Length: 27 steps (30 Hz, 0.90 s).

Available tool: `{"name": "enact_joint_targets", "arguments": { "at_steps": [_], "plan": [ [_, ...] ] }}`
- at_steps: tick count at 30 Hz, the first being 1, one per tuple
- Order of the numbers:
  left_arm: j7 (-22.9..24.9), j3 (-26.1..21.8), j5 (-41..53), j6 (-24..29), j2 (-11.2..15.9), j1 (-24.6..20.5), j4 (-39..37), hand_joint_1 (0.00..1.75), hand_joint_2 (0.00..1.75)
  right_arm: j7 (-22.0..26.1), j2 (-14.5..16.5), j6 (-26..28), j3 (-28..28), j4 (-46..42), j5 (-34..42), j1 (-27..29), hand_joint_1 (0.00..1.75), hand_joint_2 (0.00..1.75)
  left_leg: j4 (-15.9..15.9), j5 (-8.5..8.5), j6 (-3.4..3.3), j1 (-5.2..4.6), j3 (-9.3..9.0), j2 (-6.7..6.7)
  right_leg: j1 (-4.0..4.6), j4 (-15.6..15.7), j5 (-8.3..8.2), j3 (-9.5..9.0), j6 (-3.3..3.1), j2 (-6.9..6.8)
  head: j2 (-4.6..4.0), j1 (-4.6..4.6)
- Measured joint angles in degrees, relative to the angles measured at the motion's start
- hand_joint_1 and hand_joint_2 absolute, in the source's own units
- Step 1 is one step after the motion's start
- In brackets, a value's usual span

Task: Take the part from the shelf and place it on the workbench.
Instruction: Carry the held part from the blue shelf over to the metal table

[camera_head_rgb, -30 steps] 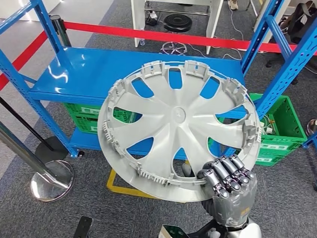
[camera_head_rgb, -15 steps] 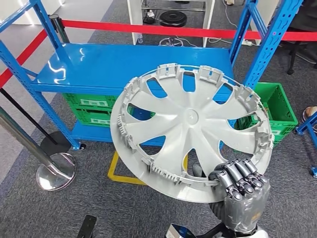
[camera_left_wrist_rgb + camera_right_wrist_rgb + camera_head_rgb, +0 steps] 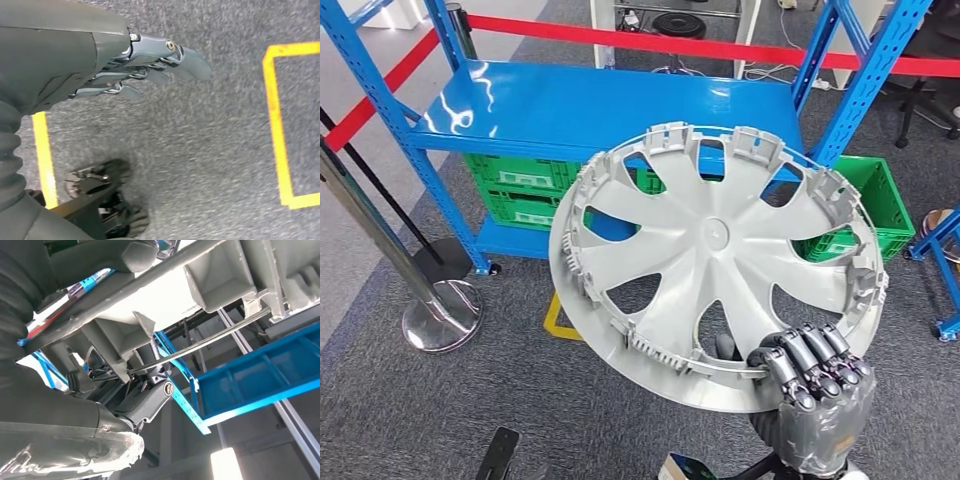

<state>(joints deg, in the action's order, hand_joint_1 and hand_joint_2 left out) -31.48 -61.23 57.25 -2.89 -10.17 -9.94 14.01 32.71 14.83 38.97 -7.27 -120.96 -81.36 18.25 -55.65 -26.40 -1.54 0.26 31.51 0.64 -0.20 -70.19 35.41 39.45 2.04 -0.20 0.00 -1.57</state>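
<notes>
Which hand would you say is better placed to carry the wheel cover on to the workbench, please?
The right hand: it already grips the near rim of the wheel cover, held clear of the blue shelf. The left hand hangs over the carpet, holding nothing.

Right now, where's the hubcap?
In the head view the hubcap is off the shelf, held by its near rim in the right hand, over the carpet.

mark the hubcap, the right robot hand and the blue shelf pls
hubcap (image 3: pixel 716 235), head view, centre hub.
right robot hand (image 3: pixel 814 375), head view, knuckles gripping the hubcap's rim.
blue shelf (image 3: pixel 584 105), head view, bare top deck.
</notes>
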Motion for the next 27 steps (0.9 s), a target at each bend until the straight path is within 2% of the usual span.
{"name": "enact_joint_targets", "arguments": {
  "at_steps": [1,2,3,4,5,6,7,8,9,10,11,12,13,14,15,16,17,18,19,20,21,22,23,25,26,27],
  "plan": [
    [0.1,0.2,0.2,0.0,0.0,0.0,0.0,0.00,1.75,-0.1,0.0,0.0,0.1,-0.2,0.0,0.2,1.62,1.75,0.0,0.75,0.02,-0.06,0.97,0.04,0.00,-2.7,0.59,0.10,0.08,0.01,0.00,-0.01],
    [0.2,0.5,0.3,0.0,-0.1,0.0,0.0,0.00,1.75,-0.2,0.1,0.0,0.1,-0.3,-0.1,0.3,1.62,1.75,-0.1,1.49,0.06,-0.13,1.93,0.09,0.00,-3.9,-0.18,-0.53,0.08,0.00,0.00,-0.02],
    [0.4,0.7,0.4,0.0,-0.1,0.0,0.0,0.00,1.75,-0.4,0.1,0.0,0.1,-0.5,-0.2,0.5,1.62,1.75,-0.1,2.23,0.14,-0.20,2.86,0.13,0.01,-3.1,-1.92,-2.17,-0.06,0.00,0.00,-0.03],
    [0.6,0.8,0.4,0.0,-0.2,-0.1,0.0,0.00,1.75,-0.6,0.1,0.0,0.1,-0.8,-0.5,0.7,1.62,1.75,-0.1,2.96,0.23,-0.28,3.67,0.13,0.04,-0.3,-3.60,-4.85,-0.30,0.01,0.00,-0.03],
    [0.7,1.0,0.5,0.0,-0.3,-0.1,0.0,0.00,1.75,-1.0,0.1,0.0,0.2,-1.1,-0.9,0.9,1.62,1.75,-0.2,3.62,0.38,-0.42,4.32,0.09,0.14,4.0,-4.35,-8.40,-0.62,0.01,0.00,-0.03],
    [0.9,1.2,0.7,-0.1,-0.4,-0.1,0.0,0.00,1.75,-1.4,0.1,0.0,0.2,-1.5,-1.4,1.1,1.62,1.75,-0.3,4.30,0.56,-0.57,4.84,0.05,0.22,9.2,-4.09,-12.11,-0.94,-0.01,0.00,-0.03],
    [1.0,1.4,0.9,-0.1,-0.5,-0.1,0.0,0.00,1.75,-1.8,0.2,0.0,0.2,-1.8,-1.8,1.3,1.62,1.75,-0.3,4.99,0.76,-0.67,5.16,0.03,0.31,13.2,-3.37,-14.71,-1.18,0.01,0.00,-0.01],
    [1.2,1.6,1.0,-0.2,-0.5,-0.1,0.0,0.00,1.75,-2.1,0.2,0.0,0.2,-2.2,-2.2,1.6,1.62,1.75,-0.3,5.65,1.01,-0.71,5.44,0.04,0.44,15.8,-2.68,-16.16,-1.34,0.02,0.00,-0.08],
    [1.2,1.9,1.1,-0.2,-0.6,-0.1,0.0,0.00,1.75,-2.3,0.2,0.0,0.2,-2.6,-2.4,1.9,1.62,1.75,-0.2,6.35,1.30,-0.69,5.65,0.04,0.50,16.9,-2.59,-16.33,-1.53,0.03,0.00,-0.16],
    [1.3,2.0,1.2,-0.2,-0.6,0.0,0.0,0.00,1.75,-2.5,0.3,0.0,0.2,-2.8,-2.5,2.1,1.62,1.75,-0.1,6.64,1.62,-0.59,5.92,0.00,0.43,16.7,-3.11,-15.64,-1.81,-0.01,0.00,-0.26],
    [1.3,2.1,1.2,-0.3,-0.6,0.1,0.0,0.00,1.75,-2.5,0.3,0.0,0.2,-3.0,-2.5,2.4,1.62,1.75,-0.5,5.87,1.98,-0.52,6.28,-0.08,0.35,16.7,-3.73,-15.02,-2.23,-0.08,0.01,-0.32],
    [1.4,2.2,1.2,-0.3,-0.6,0.2,0.0,0.00,1.75,-2.6,0.3,0.0,0.2,-3.2,-2.6,2.5,1.62,1.75,-1.7,4.00,2.34,-0.43,6.76,-0.16,0.23,16.7,-4.45,-14.30,-2.66,-0.15,0.01,-0.17],
    [1.4,2.2,1.3,-0.3,-0.6,0.2,0.0,0.00,1.75,-2.6,0.4,0.0,0.2,-3.3,-2.6,2.7,1.62,1.75,-4.3,0.99,2.67,-0.29,7.44,-0.23,0.12,16.7,-5.19,-13.53,-3.01,-0.23,0.01,-0.03],
    [1.4,2.2,1.3,-0.3,-0.6,0.2,0.0,0.00,1.75,-2.7,0.4,0.0,0.2,-3.4,-2.6,2.8,1.62,1.75,-7.9,-2.35,2.98,-0.18,8.17,-0.25,0.16,16.6,-5.86,-12.82,-3.21,-0.25,0.01,0.13],
    [1.4,2.3,1.4,-0.3,-0.6,0.2,0.0,0.00,1.75,-3.0,0.4,0.0,0.2,-3.5,-2.8,2.9,1.62,1.75,-11.9,-4.94,3.22,-0.05,8.80,-0.26,0.17,16.4,-6.50,-12.06,-3.25,-0.29,0.00,0.25],
    [1.4,2.3,1.4,-0.3,-0.6,0.2,0.0,0.00,1.75,-3.7,0.4,0.0,0.2,-3.6,-3.1,3.1,1.62,1.75,-15.3,-6.17,3.41,0.05,9.09,-0.26,0.18,16.1,-7.12,-11.18,-3.23,-0.32,0.00,0.27],
    [1.5,2.4,1.5,-0.3,-0.6,0.2,0.0,0.00,1.75,-4.7,0.3,0.0,0.1,-3.8,-3.6,3.2,1.62,1.75,-17.2,-5.89,3.53,0.13,8.68,-0.25,0.17,15.6,-7.64,-10.22,-3.15,-0.35,0.00,0.28],
    [1.6,2.4,1.5,-0.2,-0.6,0.2,0.0,0.00,1.75,-6.2,0.3,0.0,0.0,-4.1,-4.4,3.4,1.62,1.75,-17.0,-4.61,3.58,0.23,7.36,-0.26,0.14,15.0,-8.08,-9.10,-3.02,-0.37,0.00,0.32],
    [1.7,2.6,1.5,-0.2,-0.6,0.1,0.0,0.00,1.75,-8.1,0.1,0.0,-0.2,-4.4,-5.3,3.5,1.62,1.75,-14.8,-3.10,3.59,0.33,5.09,-0.26,0.10,14.4,-8.44,-8.01,-2.85,-0.38,0.00,0.33],
    [1.8,2.7,1.5,-0.2,-0.6,0.0,0.0,0.00,1.75,-10.3,-0.1,0.0,-0.6,-4.7,-6.2,3.5,1.62,1.75,-11.1,-2.44,3.54,0.42,2.15,-0.28,0.10,13.8,-8.72,-7.03,-2.62,-0.38,0.00,0.34],
    [1.8,2.9,1.5,-0.2,-0.6,-0.1,0.0,0.00,1.75,-12.5,-0.5,0.0,-1.0,-5.0,-7.0,3.6,1.62,1.75,-6.9,-2.56,3.36,0.41,-0.74,-0.34,0.16,13.1,-8.99,-6.21,-2.36,-0.37,0.00,0.33],
    [1.8,3.1,1.5,-0.3,-0.6,-0.2,0.0,0.00,1.75,-14.3,-0.9,0.0,-1.5,-5.3,-7.7,3.7,1.62,1.75,-3.7,-3.06,3.05,0.36,-2.73,-0.40,0.23,12.7,-9.33,-5.63,-2.06,-0.36,0.01,0.31],
    [1.9,3.3,1.5,-0.3,-0.6,-0.3,0.0,0.00,1.75,-15.5,-1.3,0.0,-2.0,-5.5,-8.1,3.8,1.62,1.75,-1.8,-3.66,2.74,0.25,-3.77,-0.47,0.27,12.5,-9.73,-5.23,-1.76,-0.35,0.01,0.33],
    [2.1,3.5,1.5,-0.3,-0.7,-0.3,0.0,0.00,1.75,-16.5,-2.0,0.0,-2.9,-5.7,-8.4,3.9,1.62,1.75,-1.1,-3.27,1.83,0.15,-3.39,-0.45,0.18,12.4,-10.47,-4.71,-1.04,-0.27,0.01,0.36],
    [2.2,3.6,1.5,-0.3,-0.7,-0.4,0.0,0.00,1.75,-16.7,-2.3,0.0,-3.3,-5.8,-8.5,4.0,1.62,1.75,-1.0,-2.77,1.34,0.18,-2.90,-0.34,0.10,12.1,-9.99,-4.20,-0.69,-0.19,0.00,0.43],
    [2.3,3.6,1.5,-0.3,-0.7,-0.4,0.0,0.00,1.75,-16.8,-2.6,0.0,-3.7,-5.9,-8.5,4.1,1.62,1.75,-1.0,-2.19,0.79,0.23,-2.29,-0.20,0.04,11.0,-8.56,-3.51,-0.37,-0.11,0.00,0.34]
  ]
}}
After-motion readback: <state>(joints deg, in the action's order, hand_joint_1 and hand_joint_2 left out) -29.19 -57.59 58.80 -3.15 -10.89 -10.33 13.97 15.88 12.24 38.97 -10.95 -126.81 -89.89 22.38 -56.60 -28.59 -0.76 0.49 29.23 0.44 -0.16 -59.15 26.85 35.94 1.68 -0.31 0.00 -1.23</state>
